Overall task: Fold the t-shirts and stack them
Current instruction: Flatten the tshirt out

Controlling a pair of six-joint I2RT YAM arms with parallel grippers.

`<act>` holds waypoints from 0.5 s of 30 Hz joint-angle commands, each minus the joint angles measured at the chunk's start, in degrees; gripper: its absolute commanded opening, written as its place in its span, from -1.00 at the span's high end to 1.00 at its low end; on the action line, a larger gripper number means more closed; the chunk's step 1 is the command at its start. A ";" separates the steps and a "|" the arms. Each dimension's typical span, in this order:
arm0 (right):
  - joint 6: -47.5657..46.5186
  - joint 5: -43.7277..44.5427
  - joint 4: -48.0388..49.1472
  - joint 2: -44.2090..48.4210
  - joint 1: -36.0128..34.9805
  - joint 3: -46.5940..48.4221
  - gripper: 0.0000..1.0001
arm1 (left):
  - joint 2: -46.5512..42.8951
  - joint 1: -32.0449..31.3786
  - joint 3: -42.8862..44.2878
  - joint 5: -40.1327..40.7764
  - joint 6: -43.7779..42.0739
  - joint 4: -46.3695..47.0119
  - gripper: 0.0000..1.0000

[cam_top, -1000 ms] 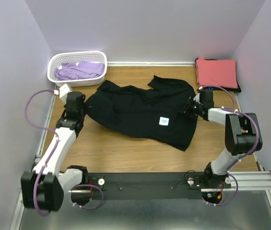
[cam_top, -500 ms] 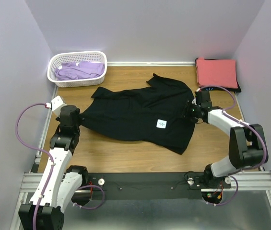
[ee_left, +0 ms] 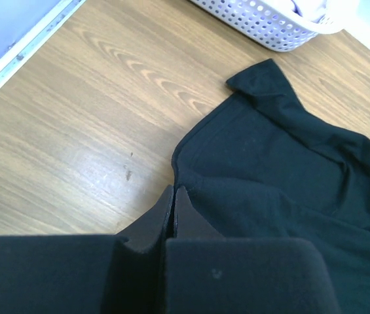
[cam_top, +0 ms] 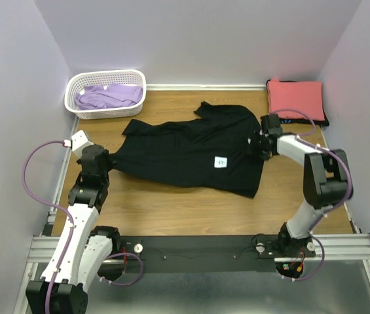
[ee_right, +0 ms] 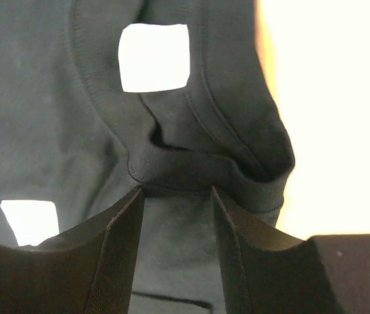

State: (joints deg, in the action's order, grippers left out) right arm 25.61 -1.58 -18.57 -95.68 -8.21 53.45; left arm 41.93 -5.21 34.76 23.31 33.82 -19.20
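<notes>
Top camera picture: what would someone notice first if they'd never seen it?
The big plain black cotton t-shirt spread over the middle of the wooden table, with the left gripper pinching its left edge and the right gripper part open at its right edge. Next, the coral-red folded t-shirt in the far right corner and the white plastic lattice basket holding a lavender t-shirt far left.

The label (cam_top: 221, 161) on the black tee (cam_top: 178, 154) is too small to read.
</notes>
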 commanded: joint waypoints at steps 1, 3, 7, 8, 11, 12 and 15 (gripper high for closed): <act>-3.80 9.05 -1.74 -10.21 1.08 6.99 -0.07 | -0.80 0.55 -0.49 -0.81 -0.95 2.50 1.00; -4.77 11.60 -2.00 -13.91 1.35 13.77 -0.07 | -0.80 0.47 -0.84 -2.64 -1.30 3.38 1.00; -3.90 6.78 -3.76 -10.77 1.26 17.13 -0.15 | 0.07 0.47 -1.10 -4.93 -1.83 4.35 1.00; -3.46 5.64 -3.76 -9.28 1.00 16.25 -0.19 | 0.25 0.47 -1.10 -5.29 -1.92 4.26 1.00; -2.40 4.22 -4.72 -1.29 0.30 9.59 -0.23 | 0.69 0.47 -1.19 -7.05 -2.27 5.14 1.00; -1.71 3.70 -5.25 3.00 0.30 5.56 -0.24 | 0.78 0.47 -1.28 -7.57 -2.36 5.40 1.00; -0.47 2.30 -5.78 9.88 0.30 -0.79 -0.25 | 1.05 0.47 -1.19 -8.02 -2.53 5.67 1.00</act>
State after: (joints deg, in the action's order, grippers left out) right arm 23.22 2.87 -21.39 -92.64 -7.57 58.00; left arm 42.87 -5.19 34.15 17.28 32.32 -15.59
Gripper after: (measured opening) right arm 0.621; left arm 0.009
